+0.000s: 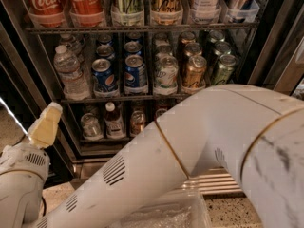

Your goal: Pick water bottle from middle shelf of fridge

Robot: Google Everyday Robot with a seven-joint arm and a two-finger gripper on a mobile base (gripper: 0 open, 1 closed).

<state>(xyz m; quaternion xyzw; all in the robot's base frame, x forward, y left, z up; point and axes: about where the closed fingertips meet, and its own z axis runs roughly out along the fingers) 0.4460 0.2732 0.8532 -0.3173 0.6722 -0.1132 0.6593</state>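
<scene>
The water bottle (71, 72), clear ribbed plastic with a white cap, stands upright at the left end of the middle shelf (123, 99). A second like bottle stands behind it. Blue Pepsi, green and gold cans fill the rest of that wire rack. The fridge (21, 75) has a black frame and its front is open to me. My gripper (45, 126), with its pale yellow tip, is at the lower left. It is below and left of the bottle, outside the fridge and apart from it.
Big red Coca-Cola cans (45, 1) sit on the rack above. A small bottle with a white cap (110, 120) and several cans stand on the lower rack. My white arm (199, 146) crosses the lower right. A clear plastic bin (161, 215) lies below it.
</scene>
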